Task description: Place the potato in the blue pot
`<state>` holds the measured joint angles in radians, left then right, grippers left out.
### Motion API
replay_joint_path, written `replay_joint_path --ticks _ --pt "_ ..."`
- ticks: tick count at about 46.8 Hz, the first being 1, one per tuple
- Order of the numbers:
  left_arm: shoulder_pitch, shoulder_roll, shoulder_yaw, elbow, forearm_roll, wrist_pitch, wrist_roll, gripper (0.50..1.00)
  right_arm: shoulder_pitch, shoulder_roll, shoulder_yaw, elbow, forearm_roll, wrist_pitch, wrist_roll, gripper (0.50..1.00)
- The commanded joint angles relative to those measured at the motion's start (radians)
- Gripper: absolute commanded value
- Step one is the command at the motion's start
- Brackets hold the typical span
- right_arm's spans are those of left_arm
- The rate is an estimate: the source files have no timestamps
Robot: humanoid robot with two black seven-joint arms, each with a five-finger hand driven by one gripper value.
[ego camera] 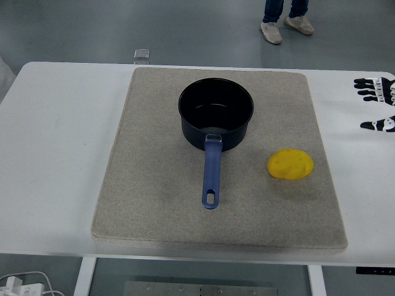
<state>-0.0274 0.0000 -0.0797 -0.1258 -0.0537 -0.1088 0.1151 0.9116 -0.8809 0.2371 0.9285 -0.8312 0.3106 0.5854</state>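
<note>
only the fingertips of the right robot hand (pixel 378 103) show, at the picture's right edge, over the white bench (pixel 62 142). its fingers (pixel 369 90) are spread and straight, pointing left, with the thumb tip lower and apart from the others, and they hold nothing. the left arm is out of view.

nearest to that robot hand lies the yellow potato (pixel 290 164), on the right part of a grey mat (pixel 148 185) that covers the middle of the bench. the potato is well apart from the fingertips and touches nothing but the mat.

left of the potato and a little farther back stands the blue pot (pixel 216 121), upright, its dark inside bare. its blue handle (pixel 211 174) points toward the near edge of the bench, with a hanging hole at its end.

beyond the far edge of the bench, a small square object (pixel 142 54) sits on the floor, and at the picture's top a person's shoes (pixel 286 27) and trouser legs show.
</note>
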Motion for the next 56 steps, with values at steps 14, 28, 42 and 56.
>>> replay_joint_path --ticks 14,28,42,56 --pt "0.000 0.000 0.000 0.000 0.000 0.000 0.000 1.000 -0.033 -0.019 -0.061 0.150 -0.086 -0.197 -0.007 0.942" --pt "0.000 0.000 0.000 0.000 0.000 0.000 0.000 1.000 -0.096 -0.084 -0.061 0.279 -0.086 -0.200 -0.001 0.942" --pt "0.000 0.000 0.000 0.000 0.000 0.000 0.000 1.000 -0.128 -0.055 -0.093 0.332 -0.100 -0.291 -0.013 0.940" --pt "0.000 0.000 0.000 0.000 0.000 0.000 0.000 1.000 -0.126 0.005 -0.128 0.331 -0.103 -0.344 -0.018 0.940"
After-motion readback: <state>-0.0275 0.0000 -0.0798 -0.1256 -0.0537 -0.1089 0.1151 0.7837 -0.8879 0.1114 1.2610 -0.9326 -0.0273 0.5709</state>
